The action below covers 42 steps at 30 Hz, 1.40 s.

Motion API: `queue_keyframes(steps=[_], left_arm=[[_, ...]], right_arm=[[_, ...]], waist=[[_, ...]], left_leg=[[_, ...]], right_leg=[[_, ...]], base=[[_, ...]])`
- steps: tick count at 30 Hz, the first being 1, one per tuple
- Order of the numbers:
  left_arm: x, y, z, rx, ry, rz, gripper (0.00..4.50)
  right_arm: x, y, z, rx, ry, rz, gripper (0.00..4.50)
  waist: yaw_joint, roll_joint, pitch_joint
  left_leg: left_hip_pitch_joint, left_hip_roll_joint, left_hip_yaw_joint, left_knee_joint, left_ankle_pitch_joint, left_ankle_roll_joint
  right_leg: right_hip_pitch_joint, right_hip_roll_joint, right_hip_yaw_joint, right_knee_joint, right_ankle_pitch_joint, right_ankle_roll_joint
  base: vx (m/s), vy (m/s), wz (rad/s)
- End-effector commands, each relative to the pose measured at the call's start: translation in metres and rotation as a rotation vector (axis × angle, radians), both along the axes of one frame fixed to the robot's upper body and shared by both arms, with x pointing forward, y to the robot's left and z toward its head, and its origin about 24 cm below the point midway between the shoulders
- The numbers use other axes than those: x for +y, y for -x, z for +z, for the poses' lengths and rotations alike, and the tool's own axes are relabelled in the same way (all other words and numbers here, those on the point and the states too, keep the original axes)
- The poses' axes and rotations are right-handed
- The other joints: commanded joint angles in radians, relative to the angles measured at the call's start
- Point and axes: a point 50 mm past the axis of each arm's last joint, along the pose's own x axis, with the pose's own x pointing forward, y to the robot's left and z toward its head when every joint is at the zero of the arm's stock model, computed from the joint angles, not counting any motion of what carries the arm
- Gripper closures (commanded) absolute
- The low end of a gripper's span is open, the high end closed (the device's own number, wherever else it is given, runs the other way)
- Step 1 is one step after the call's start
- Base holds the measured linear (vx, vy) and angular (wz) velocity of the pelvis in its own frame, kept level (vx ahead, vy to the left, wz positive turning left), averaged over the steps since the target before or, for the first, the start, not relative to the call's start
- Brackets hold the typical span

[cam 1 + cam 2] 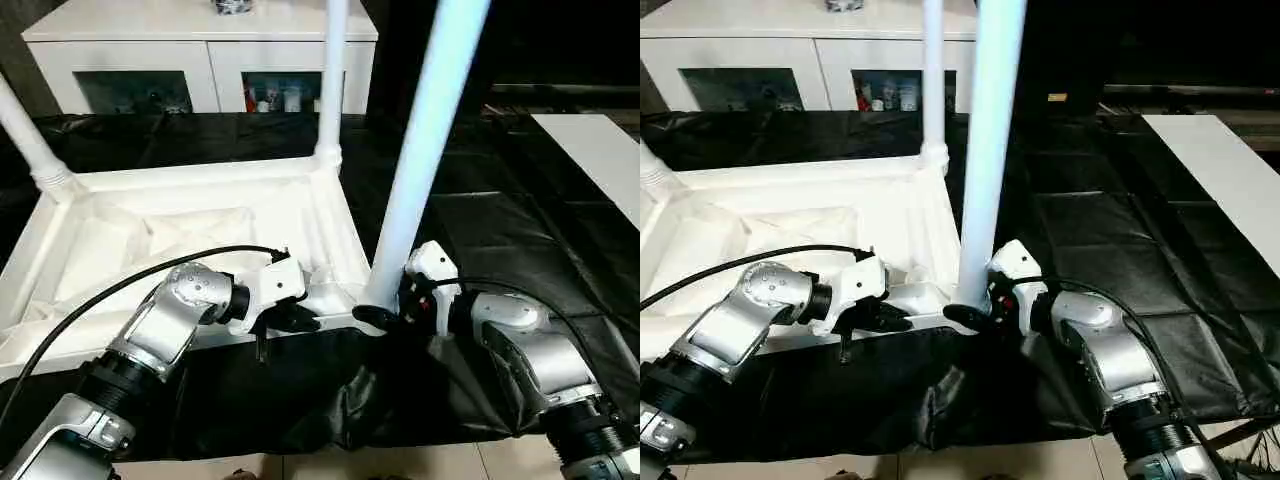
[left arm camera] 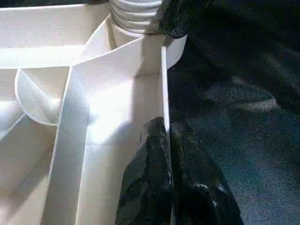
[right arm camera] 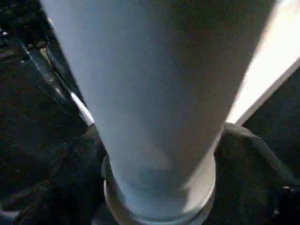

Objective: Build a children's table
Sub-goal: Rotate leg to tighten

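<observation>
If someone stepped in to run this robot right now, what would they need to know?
Left gripper: shut, pinching the near rim of the white plastic ribbed tabletop, which lies upside down on the black cloth.
Right gripper: its fingers sit around the base of the near-right white tube leg, at the corner socket.
Done: three legs stand in sockets, counting the far-right leg and the far-left leg. Whether the near-right one is fully seated cannot be told.
Left: the near-left corner is out of view past the left edge of the picture, so check for the fourth leg, then turn the table upright.
</observation>
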Motion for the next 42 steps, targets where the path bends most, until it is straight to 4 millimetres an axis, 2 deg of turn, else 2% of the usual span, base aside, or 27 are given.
queue_keyframes(steps=[1,4,9,11,13,15,16,17,18,19,20,23,25,26,28,29,31,33,35,37,38,39,40,42], left_arm=[[-0.001,0.007,-0.006,0.036,-0.024,-0.057,4.5],[0.0,0.007,-0.006,0.039,-0.027,-0.057,4.5],[0.001,0.006,-0.006,0.035,-0.036,-0.051,4.5],[0.001,0.006,-0.006,0.034,-0.039,-0.049,4.5],[0.001,0.004,-0.007,0.029,-0.037,-0.027,4.5],[0.0,-0.002,-0.008,0.009,-0.029,0.048,4.5],[-0.001,-0.003,-0.008,0.008,-0.028,0.052,4.5],[-0.005,-0.01,-0.007,-0.014,0.001,0.138,4.5],[-0.008,-0.013,-0.008,-0.02,0.011,0.177,4.5],[-0.011,-0.015,-0.008,-0.023,0.016,0.203,4.5],[-0.014,-0.017,-0.008,-0.034,0.018,0.229,4.5],[-0.028,-0.024,-0.011,-0.066,0.012,0.33,4.5],[-0.039,-0.028,-0.012,-0.082,0.016,0.394,4.5],[-0.048,-0.03,-0.013,-0.085,0.029,0.428,4.5],[-0.062,-0.03,-0.016,-0.088,0.024,0.437,4.5],[-0.063,-0.03,-0.016,-0.09,0.021,0.436,4.5],[-0.064,-0.031,-0.017,-0.088,0.017,0.427,4.5],[-0.062,-0.032,-0.017,-0.098,0.006,0.431,4.5],[-0.059,-0.032,-0.017,-0.093,0.004,0.434,4.5],[-0.049,-0.03,-0.017,-0.078,0.001,0.418,4.5],[-0.049,-0.029,-0.017,-0.075,0.001,0.417,4.5],[-0.046,-0.028,-0.017,-0.075,0.003,0.395,4.5],[-0.043,-0.027,-0.017,-0.065,0.001,0.385,4.5],[-0.035,-0.022,-0.015,-0.063,-0.004,0.31,4.5]], right_arm=[[-0.004,0.0,0.002,0.001,-0.005,0.001,1.27],[-0.005,0.003,0.0,0.016,-0.007,0.02,1.47],[-0.006,0.005,-0.002,0.035,-0.008,0.021,1.75],[-0.006,0.005,-0.003,0.037,-0.009,0.018,1.77],[-0.006,0.004,-0.004,0.043,-0.013,-0.008,1.78],[-0.007,-0.004,-0.01,0.04,0.012,-0.128,1.78],[-0.006,-0.004,-0.01,0.039,0.013,-0.135,1.78],[-0.005,-0.013,-0.016,0.024,0.033,-0.268,1.78],[-0.003,-0.017,-0.018,0.034,0.024,-0.347,1.78],[-0.001,-0.02,-0.02,0.044,0.017,-0.399,1.78],[0.001,-0.023,-0.022,0.049,0.014,-0.466,1.78],[0.011,-0.032,-0.028,0.083,0.013,-0.674,1.78],[0.02,-0.036,-0.031,0.091,0.02,-0.753,1.78],[0.03,-0.038,-0.033,0.093,0.024,-0.785,1.78],[0.051,-0.04,-0.034,0.09,0.022,-0.762,1.78],[0.053,-0.041,-0.033,0.091,0.015,-0.759,1.78],[0.063,-0.042,-0.028,0.082,-0.04,-0.722,1.78],[0.068,-0.045,-0.017,0.037,-0.1,-0.689,1.22],[0.068,-0.046,-0.011,0.009,-0.131,-0.677,1.06],[0.062,-0.046,-0.004,-0.039,-0.148,-0.666,0.96],[0.062,-0.046,-0.004,-0.042,-0.148,-0.665,0.68],[0.058,-0.047,-0.001,-0.058,-0.147,-0.66,0.6],[0.055,-0.046,0.001,-0.073,-0.138,-0.643,0.58],[0.044,-0.043,0.006,-0.119,-0.113,-0.564,0.58]], waist=[[-0.001,-0.004,-0.06],[-0.001,-0.004,-0.062],[0.002,-0.005,-0.066],[0.001,-0.002,-0.065],[0.001,-0.004,-0.065],[0.0,-0.004,-0.062],[-0.001,-0.004,-0.061],[-0.002,-0.006,-0.061],[-0.006,-0.005,-0.058],[-0.013,-0.005,-0.056],[-0.017,-0.006,-0.056],[-0.027,-0.002,-0.056],[-0.034,-0.004,-0.056],[-0.038,0.0,-0.055],[-0.042,-0.001,-0.055],[-0.044,-0.005,-0.054],[-0.045,-0.004,-0.054],[-0.044,-0.005,-0.056],[-0.044,-0.005,-0.056],[-0.042,0.0,-0.056],[-0.043,-0.003,-0.058],[-0.041,-0.003,-0.059],[-0.041,0.001,-0.059],[-0.038,-0.002,-0.061]], left_leg=[[0.015,0.053,-0.018,-0.079,-0.296,0.02],[0.012,0.052,-0.018,-0.077,-0.268,0.026],[0.011,0.053,-0.016,-0.073,-0.222,0.041],[0.011,0.052,-0.016,-0.073,-0.226,0.04],[0.011,0.052,-0.016,-0.073,-0.234,0.038],[0.012,0.051,-0.016,-0.075,-0.251,0.029],[0.012,0.05,-0.015,-0.075,-0.262,0.024],[0.014,0.049,-0.018,-0.076,-0.284,0.015],[0.014,0.048,-0.016,-0.076,-0.295,0.008],[0.019,0.045,-0.02,-0.077,-0.329,-0.014],[0.018,0.046,-0.027,-0.079,-0.353,-0.026],[0.017,0.045,-0.031,-0.081,-0.391,-0.035],[0.023,0.04,-0.032,-0.077,-0.415,-0.038],[0.025,0.039,-0.029,-0.075,-0.43,-0.034],[0.028,0.037,-0.033,-0.072,-0.449,-0.032],[0.023,0.036,-0.034,-0.074,-0.449,-0.024],[0.023,0.037,-0.036,-0.074,-0.459,-0.017],[0.019,0.037,-0.036,-0.075,-0.454,-0.012],[0.017,0.039,-0.035,-0.077,-0.447,-0.008],[0.015,0.039,-0.037,-0.079,-0.449,-0.008],[0.012,0.041,-0.036,-0.08,-0.438,-0.005],[0.01,0.041,-0.035,-0.081,-0.423,-0.004],[0.009,0.042,-0.034,-0.082,-0.418,-0.004],[0.004,0.044,-0.032,-0.082,-0.385,0.002]], right_leg=[[0.041,-0.055,0.044,-0.064,-0.348,-0.198],[0.044,-0.056,0.044,-0.061,-0.321,-0.199],[0.046,-0.054,0.044,-0.053,-0.249,-0.221],[0.046,-0.053,0.043,-0.054,-0.248,-0.224],[0.047,-0.054,0.043,-0.054,-0.257,-0.224],[0.044,-0.054,0.043,-0.059,-0.295,-0.216],[0.042,-0.054,0.043,-0.062,-0.317,-0.211],[0.044,-0.056,0.041,-0.065,-0.364,-0.197],[0.037,-0.054,0.041,-0.068,-0.387,-0.191],[0.031,-0.054,0.039,-0.075,-0.45,-0.18],[0.037,-0.056,0.034,-0.077,-0.495,-0.156],[0.031,-0.056,0.033,-0.084,-0.523,-0.128],[0.023,-0.055,0.029,-0.092,-0.555,-0.116],[0.017,-0.056,0.03,-0.098,-0.568,-0.112],[0.016,-0.055,0.024,-0.104,-0.595,-0.1],[0.02,-0.055,0.022,-0.106,-0.599,-0.091],[0.021,-0.056,0.021,-0.108,-0.604,-0.079],[0.022,-0.056,0.022,-0.107,-0.593,-0.079],[0.022,-0.056,0.024,-0.104,-0.576,-0.086],[0.023,-0.057,0.025,-0.101,-0.565,-0.089],[0.025,-0.056,0.027,-0.099,-0.545,-0.097],[0.025,-0.056,0.029,-0.095,-0.518,-0.108],[0.027,-0.056,0.03,-0.092,-0.504,-0.114],[0.032,-0.057,0.033,-0.086,-0.449,-0.13]], base=[[0.0,0.0,0.0],[0.0,0.0,0.0],[0.0,0.0,0.0],[0.0,0.0,0.0],[0.0,0.0,0.0],[0.0,0.0,0.0],[0.0,0.0,0.0],[0.0,0.0,0.0],[0.0,0.0,0.0],[-0.051,0.003,-0.02],[0.0,0.0,0.0],[-0.017,0.004,-0.02],[0.0,0.0,0.0],[0.0,0.0,0.0],[0.0,0.0,0.0],[0.0,0.0,0.0],[0.0,0.0,0.0],[0.0,0.0,0.0],[0.0,0.0,0.0],[0.0,0.0,0.0],[0.0,0.0,0.0],[0.0,0.0,0.0],[0.0,0.0,0.0],[0.0,0.0,0.0]])
